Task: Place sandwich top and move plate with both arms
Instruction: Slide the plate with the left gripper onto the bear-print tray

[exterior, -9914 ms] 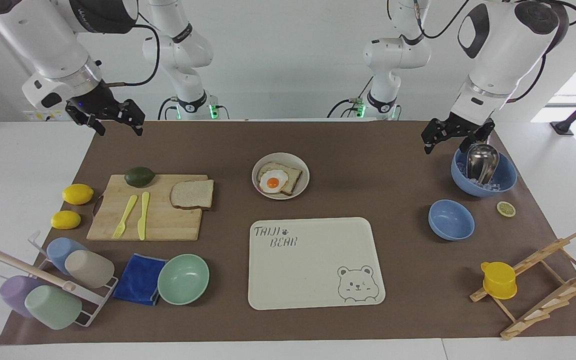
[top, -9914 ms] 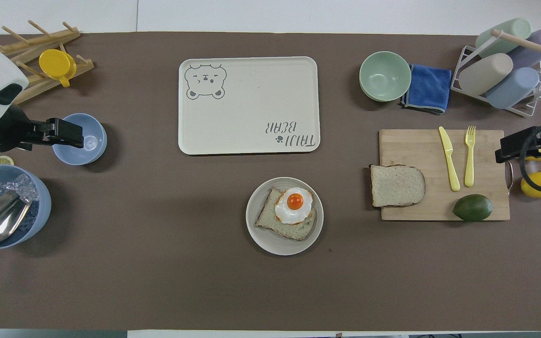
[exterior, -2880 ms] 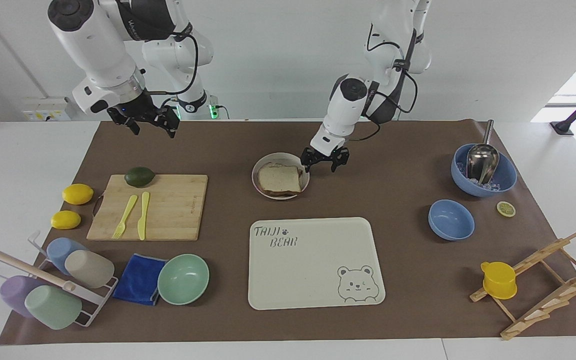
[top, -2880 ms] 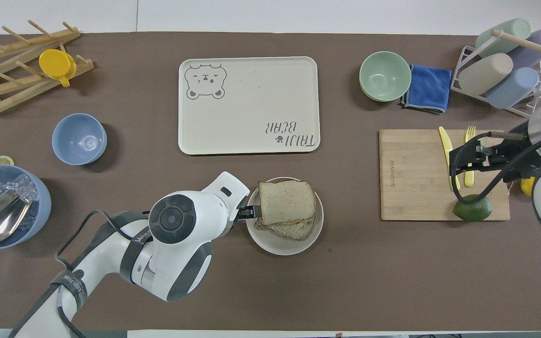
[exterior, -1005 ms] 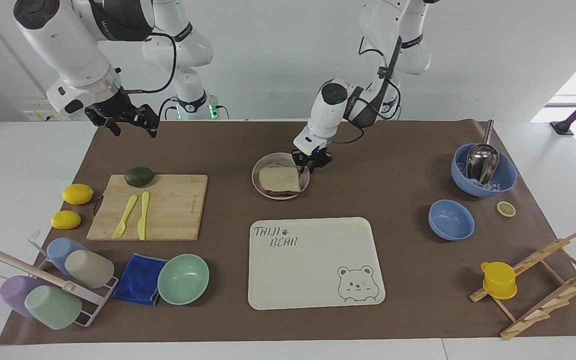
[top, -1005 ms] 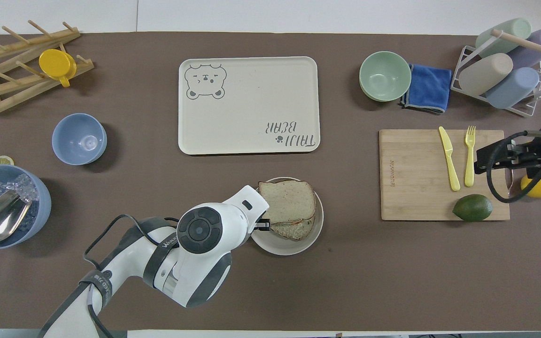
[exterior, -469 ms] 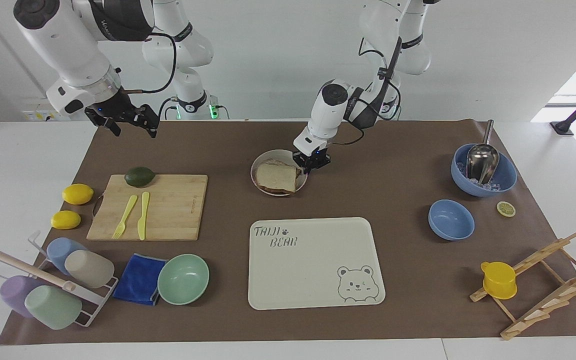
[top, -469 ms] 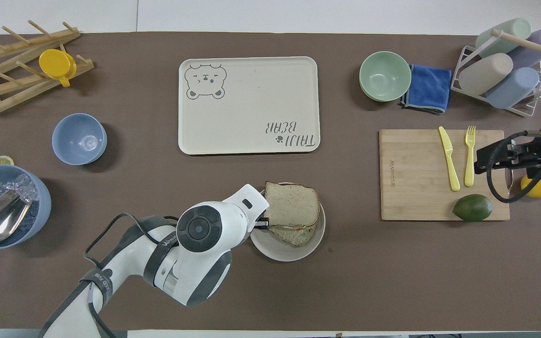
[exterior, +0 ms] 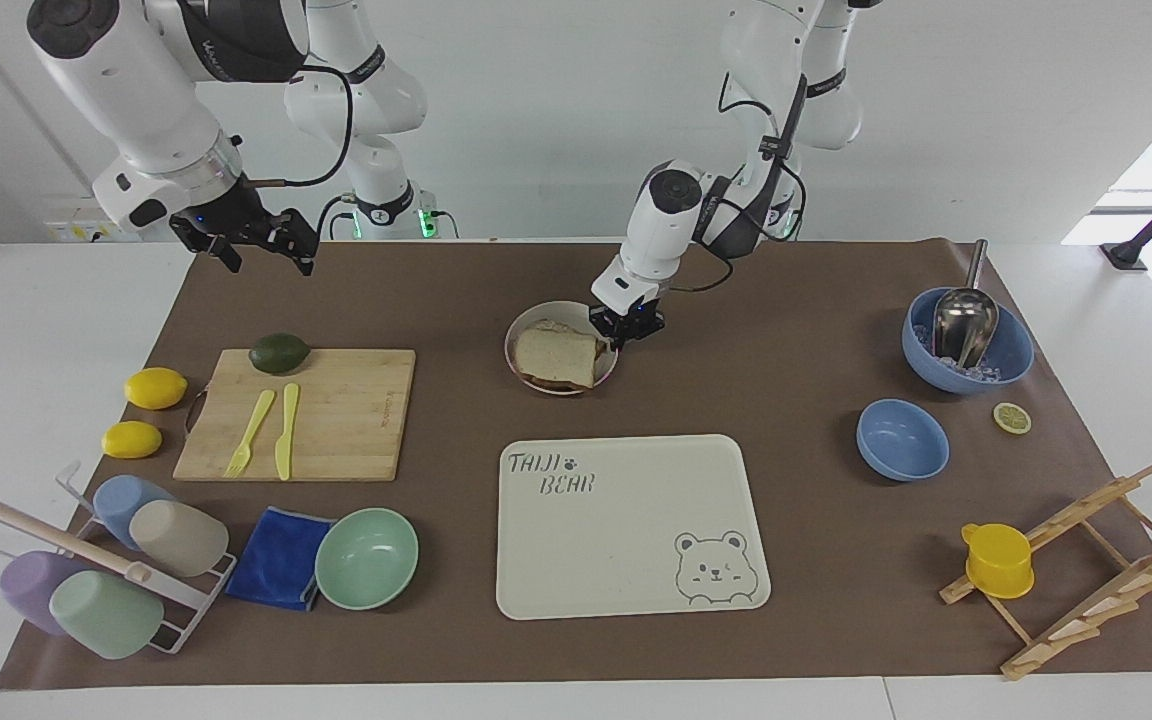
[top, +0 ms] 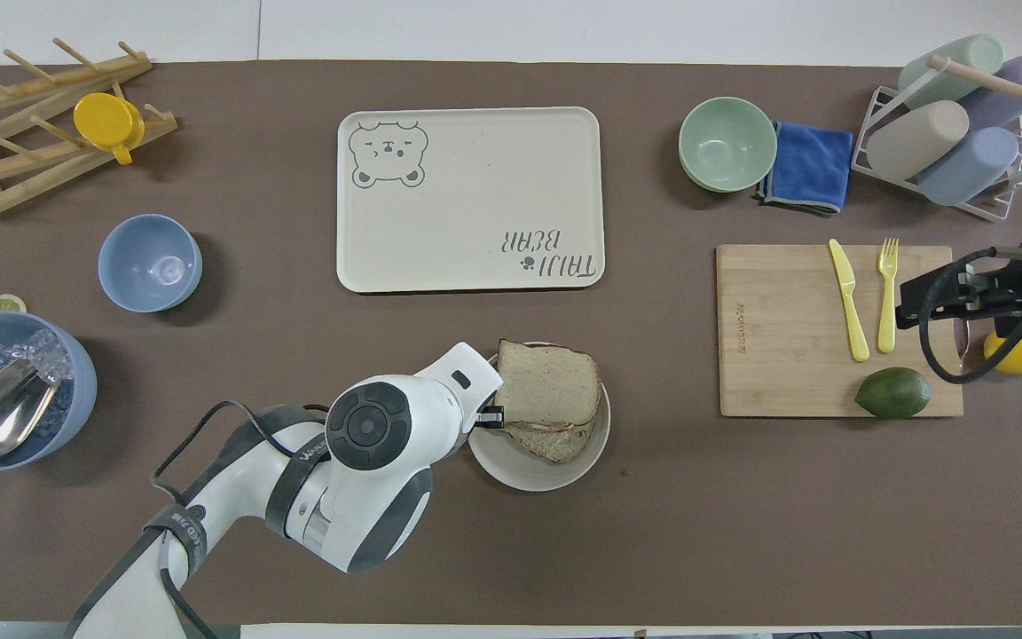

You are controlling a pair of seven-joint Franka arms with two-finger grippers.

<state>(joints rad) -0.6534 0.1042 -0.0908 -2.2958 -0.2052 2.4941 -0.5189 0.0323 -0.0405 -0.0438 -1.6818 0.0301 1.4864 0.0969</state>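
Since a second ago the left gripper (exterior: 620,337) has clamped shut on the rim of the plate (exterior: 526,330), and the plate has tipped and shifted slightly, its gripped edge raised off the brown table mat (exterior: 796,300). Ten seconds back the bread slice (exterior: 556,356) lay on the cutting board (exterior: 336,420); it now rests on the plate, covering the egg toast beneath.

That bread is pale, porous and roughly square with a darker crust. Round, shallow and smooth, the plate is a matte cream white. The board is light bamboo with a visible grain, and on it lie a yellow plastic fork (exterior: 251,432), a matching knife (exterior: 286,430) and a dark green avocado (exterior: 279,353).

From its base the left arm (exterior: 671,215) folds down steeply, wrist bent, its fingers pointing down at the plate edge toward its own end of the table. Raised and waiting, the right arm carries the right gripper (exterior: 256,245), jaws spread wide and empty, over the mat's edge near the board.

Farther from the robots than the plate lies a cream tray (exterior: 626,520) with rounded corners, printed "TAIJI BEAR" with a bear face.
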